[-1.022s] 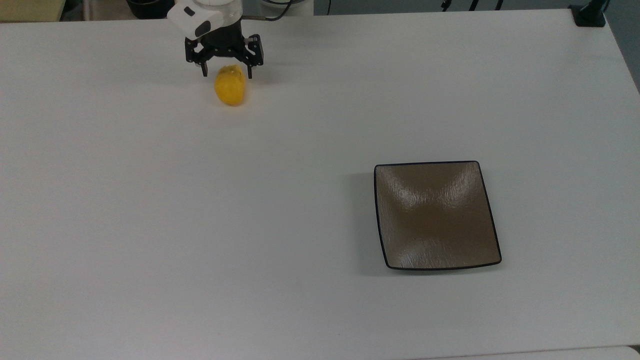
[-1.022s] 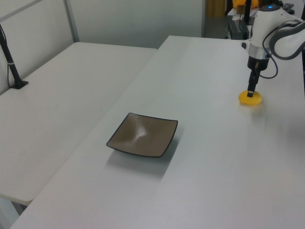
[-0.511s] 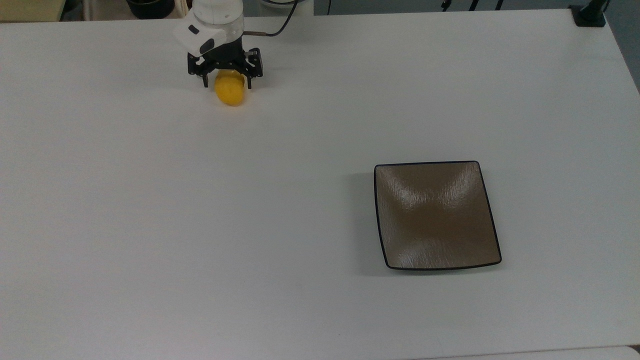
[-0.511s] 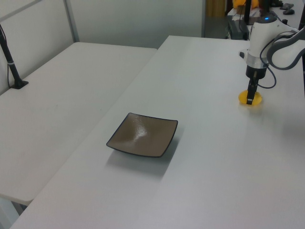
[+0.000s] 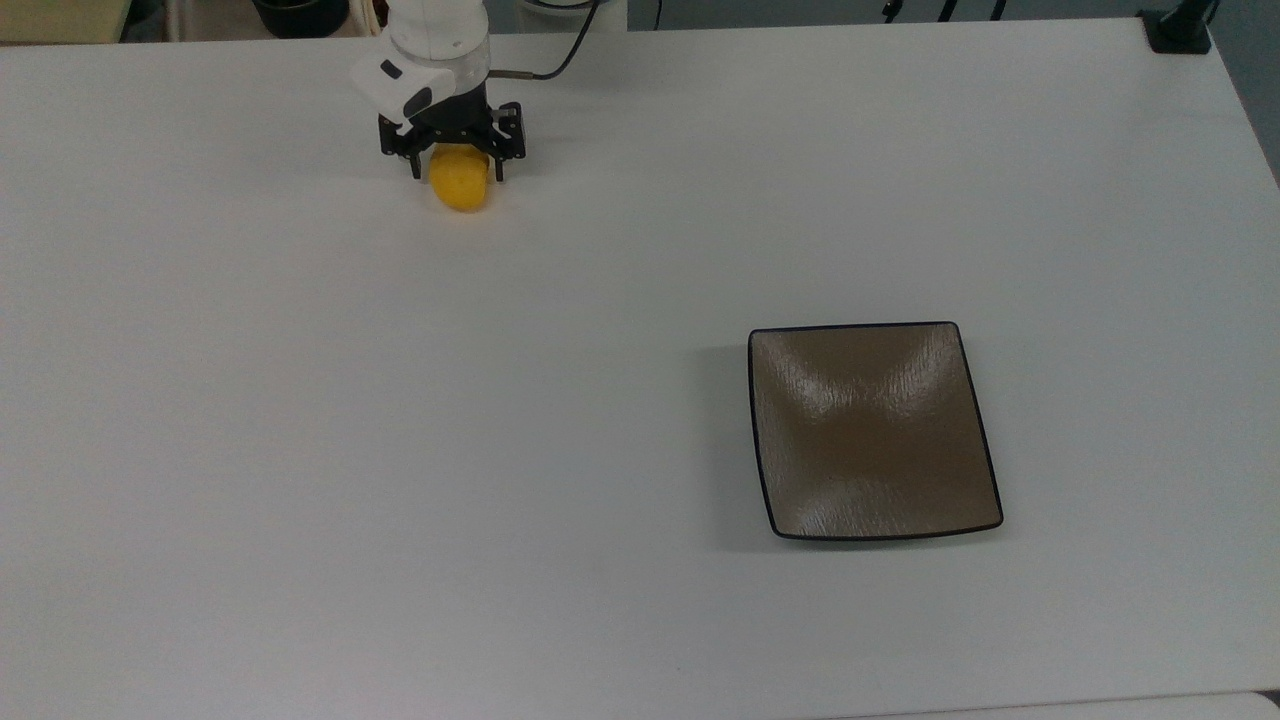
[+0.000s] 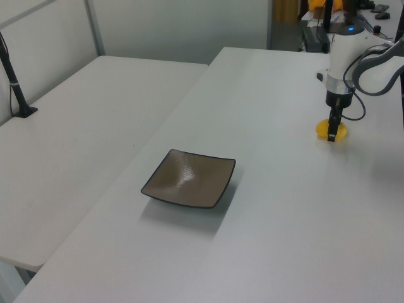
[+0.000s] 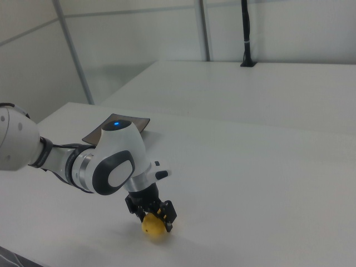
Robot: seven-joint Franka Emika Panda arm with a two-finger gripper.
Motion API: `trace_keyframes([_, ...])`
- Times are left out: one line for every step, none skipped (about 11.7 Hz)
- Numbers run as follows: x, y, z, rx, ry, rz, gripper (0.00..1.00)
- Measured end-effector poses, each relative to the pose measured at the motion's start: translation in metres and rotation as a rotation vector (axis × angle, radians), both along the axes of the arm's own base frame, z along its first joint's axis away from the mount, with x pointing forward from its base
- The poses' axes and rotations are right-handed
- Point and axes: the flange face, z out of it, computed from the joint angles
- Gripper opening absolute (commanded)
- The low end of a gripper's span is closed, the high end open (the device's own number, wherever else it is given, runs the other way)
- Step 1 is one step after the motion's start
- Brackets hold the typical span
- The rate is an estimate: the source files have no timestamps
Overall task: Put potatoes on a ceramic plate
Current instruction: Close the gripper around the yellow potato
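Fingers [image 5: 455, 172] astride potato [image 5: 459, 186] on table — plate [image 5: 873, 430] well apart.

The arm [image 7: 114, 161] has glossy white rounded shells with dark grey joints and a small blue light on top. The end effector [image 5: 452, 160] is black, and a thin dark cable [image 5: 560, 55] leaves the wrist.

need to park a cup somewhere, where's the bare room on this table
Bare table runs between the potato and the ceramic plate, and along the top view's bottom edge. The plate itself is empty. Only the gripper at the potato is crowded.
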Motion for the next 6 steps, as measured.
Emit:
trace_keyframes([0.000,0.001,0.000,0.000,0.000,0.002,0.34])
trace_keyframes([0.000,0.001,0.000,0.000,0.000,0.003,0.27])
trace_keyframes([0.002,0.001,0.002,-0.001,-0.004,0.003,0.27])
trace_keyframes([0.004,0.001,0.004,-0.001,-0.010,0.003,0.27])
trace_keyframes([0.007,0.000,0.009,-0.003,-0.017,0.003,0.27])
trace_keyframes([0.015,-0.001,0.020,-0.006,-0.024,0.001,0.27])
